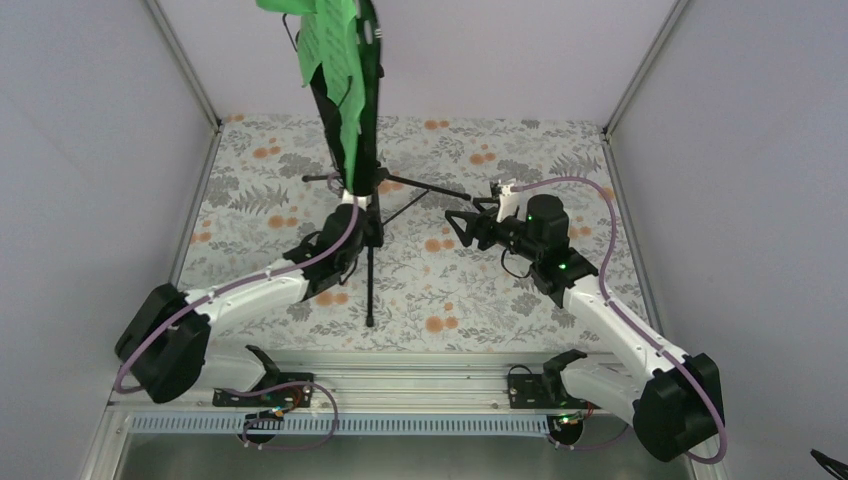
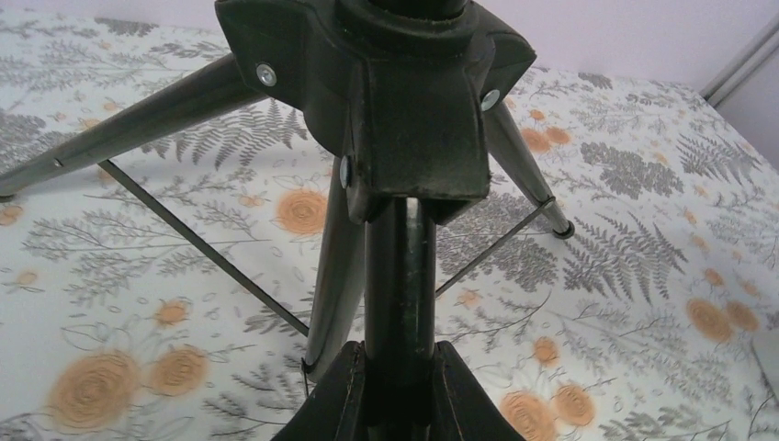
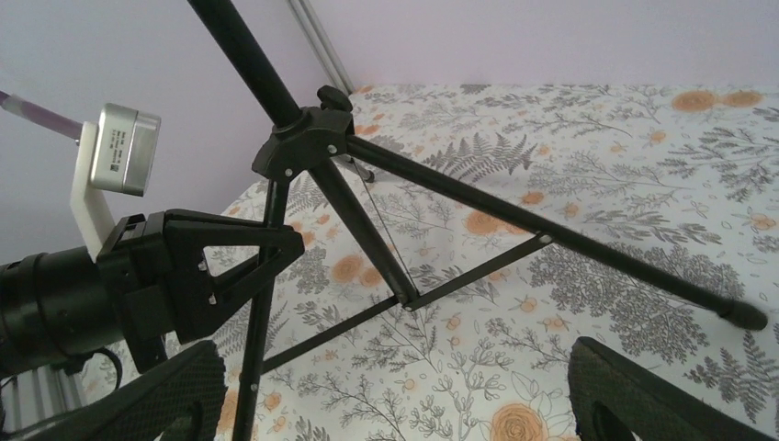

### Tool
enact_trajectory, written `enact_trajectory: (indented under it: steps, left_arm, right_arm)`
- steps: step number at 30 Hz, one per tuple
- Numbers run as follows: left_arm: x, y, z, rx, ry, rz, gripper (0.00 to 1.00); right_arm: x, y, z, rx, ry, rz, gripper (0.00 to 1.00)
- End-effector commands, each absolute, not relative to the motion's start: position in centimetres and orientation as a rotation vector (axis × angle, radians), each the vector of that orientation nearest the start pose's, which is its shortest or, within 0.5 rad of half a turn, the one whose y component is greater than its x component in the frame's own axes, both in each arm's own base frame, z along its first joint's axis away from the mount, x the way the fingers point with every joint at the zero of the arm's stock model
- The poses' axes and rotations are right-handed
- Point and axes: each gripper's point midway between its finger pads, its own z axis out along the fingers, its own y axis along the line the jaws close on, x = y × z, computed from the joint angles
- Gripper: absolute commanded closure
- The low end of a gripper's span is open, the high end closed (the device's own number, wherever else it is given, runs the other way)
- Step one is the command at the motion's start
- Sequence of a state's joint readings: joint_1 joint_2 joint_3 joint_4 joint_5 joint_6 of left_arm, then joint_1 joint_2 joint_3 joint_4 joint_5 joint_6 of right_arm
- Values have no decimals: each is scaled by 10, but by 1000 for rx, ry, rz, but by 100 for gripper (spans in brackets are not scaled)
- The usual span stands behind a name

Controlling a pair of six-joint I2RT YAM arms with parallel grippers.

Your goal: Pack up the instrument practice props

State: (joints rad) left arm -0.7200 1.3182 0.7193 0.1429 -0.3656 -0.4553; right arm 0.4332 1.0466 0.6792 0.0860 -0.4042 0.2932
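Observation:
The black tripod music stand (image 1: 369, 290) stands on the floral cloth in the middle of the table. Its desk (image 1: 371, 70) is turned edge-on, and the bright green pages (image 1: 335, 60) hang on its left face. My left gripper (image 1: 367, 224) is shut on the stand's near leg, just below the leg hub (image 2: 404, 92). My right gripper (image 1: 455, 224) is open to the right of the stand, beside its right leg (image 3: 551, 230), with nothing between its fingers (image 3: 174, 395). In the right wrist view the left gripper (image 3: 202, 266) shows at that leg.
The floral tablecloth (image 1: 480, 300) is boxed in by pale side walls (image 1: 90, 200) and slanted aluminium posts (image 1: 630, 80). An aluminium rail (image 1: 420, 385) carrying the arm bases runs along the near edge. The tripod legs spread left, right and toward me.

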Motion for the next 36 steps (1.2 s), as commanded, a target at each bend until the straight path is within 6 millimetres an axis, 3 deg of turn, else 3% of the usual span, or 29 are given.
enact_trajectory:
  steps: [1,7,8,10,12,15,18,22,29,32,36]
  left_arm:
    - [348,-238,197,-171,1956,-429,98]
    - [345,-263,194,-119,1980,-461,96]
    - [345,-264,194,-110,1982,-462,90]
    - [343,-262,195,-100,1979,-458,59]
    - [341,-258,200,-95,1966,-455,38]
    - [335,-245,210,-97,1937,-430,16]
    - [328,-228,223,-101,1910,-406,1]
    - [316,-210,243,-57,1924,-434,0]
    - [310,-165,284,76,1924,-609,0]
    - [312,-145,320,162,1869,-590,0]
    - [324,-113,334,167,1860,-628,0]
  right_arm:
    - [297,211,253,-388,1876,845,13]
    - [287,205,247,-365,1891,832,12]
    - [286,205,247,-363,1892,833,12]
    - [284,204,248,-361,1889,835,12]
    - [281,202,249,-356,1884,833,11]
    - [279,199,255,-344,1863,832,10]
    - [280,196,267,-310,1832,826,10]
    - [292,194,287,-251,1810,793,10]
    - [302,218,344,-269,1610,914,22]
    - [309,243,366,-347,1553,951,21]
    - [324,282,378,-446,1520,961,22]
